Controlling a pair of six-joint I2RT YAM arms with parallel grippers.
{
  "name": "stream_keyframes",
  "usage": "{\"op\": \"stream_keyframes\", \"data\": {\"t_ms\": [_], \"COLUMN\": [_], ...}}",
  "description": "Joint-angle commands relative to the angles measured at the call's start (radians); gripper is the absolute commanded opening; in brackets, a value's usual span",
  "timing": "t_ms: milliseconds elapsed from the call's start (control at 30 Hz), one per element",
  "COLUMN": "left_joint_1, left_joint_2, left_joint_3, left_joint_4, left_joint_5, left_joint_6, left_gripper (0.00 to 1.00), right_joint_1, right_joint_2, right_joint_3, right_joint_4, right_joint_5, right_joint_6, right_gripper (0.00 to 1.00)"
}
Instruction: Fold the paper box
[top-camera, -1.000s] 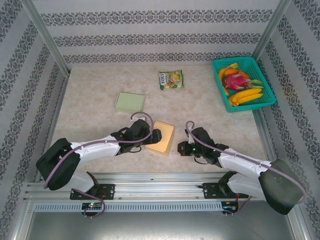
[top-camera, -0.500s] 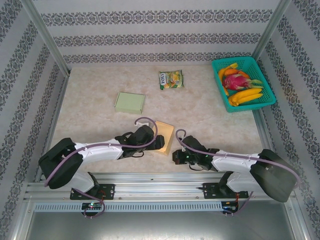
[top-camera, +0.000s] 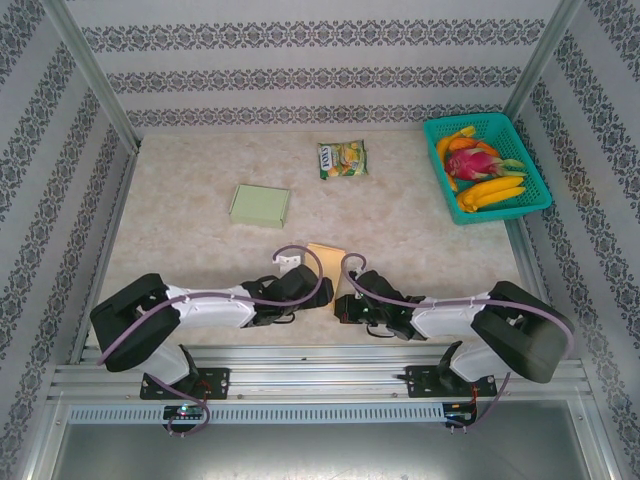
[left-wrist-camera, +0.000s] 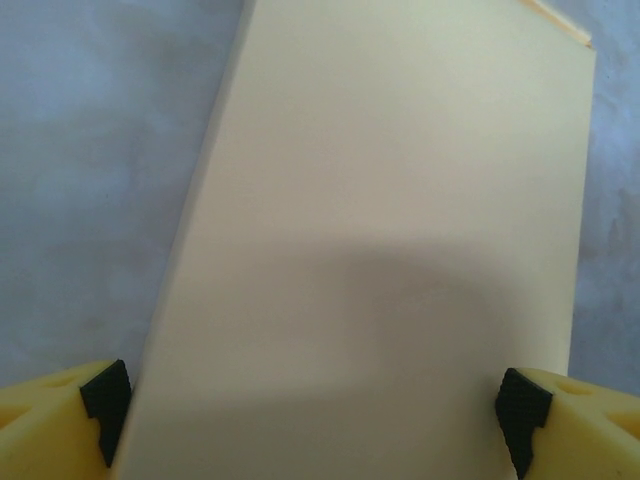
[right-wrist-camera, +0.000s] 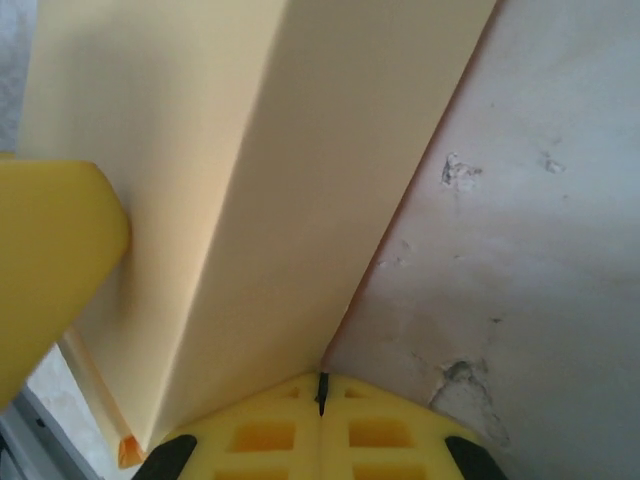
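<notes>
Left gripper (left-wrist-camera: 312, 405) open over paper box (top-camera: 329, 262); right gripper (right-wrist-camera: 320, 395) closed

Two black pads (left-wrist-camera: 105, 400) of the left gripper stand wide apart, one near each long side of the pale yellow panel. On the right gripper the fingers are pressed together with only a thin seam between them. Their tips touch the box's lower edge, where a raised panel meets the worktop (top-camera: 200, 250). Whether paper is caught in that seam cannot be told. One yellow finger (right-wrist-camera: 50, 260) of the left gripper shows beside the box in the right wrist view.

The paper box sits close to the near edge of the worktop, about midway along it, between the two grippers. A flat green box (top-camera: 260, 204) lies left of centre. A snack packet (top-camera: 343, 159) lies near the far edge. A teal basket (top-camera: 468, 120) holding fruit (top-camera: 490, 188) occupies the far right corner.
</notes>
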Motion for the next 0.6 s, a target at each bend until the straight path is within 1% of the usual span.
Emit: {"op": "stream_keyframes", "data": {"t_ms": [0,67,200,300,433,567], "left_joint_1": [-0.116,-0.136,-0.139,-0.138,-0.129,-0.099], "left_joint_2": [0.037,0.051,0.071,0.065,0.021,-0.040], "left_joint_3": [0.035,0.055,0.088,0.105,0.096,0.066], "left_joint_4": [0.133,0.159,0.170,0.126,0.064,0.006], "left_joint_5": [0.112,0.134,0.169,0.137,0.060,0.000], "left_joint_6": [-0.100,-0.105,-0.098,-0.076,-0.061,-0.052], "left_gripper": [0.94,0.94,0.94,0.94,0.95,0.95], "right_joint_1": [0.079,0.102,0.127,0.140,0.142,0.127], "right_joint_2": [0.088,0.098,0.122,0.117,0.080,0.013], "right_joint_3": [0.042,0.071,0.103,0.109,0.071,0.009], "right_joint_4": [0.238,0.266,0.324,0.322,0.287,0.233], "right_joint_5": [0.039,0.053,0.023,0.032,0.097,0.152], "right_joint_6": [0.044,0.030,0.007,-0.012,-0.010,-0.004], "right_gripper": [0.00,0.00,0.00,0.00,0.00,0.00]}}
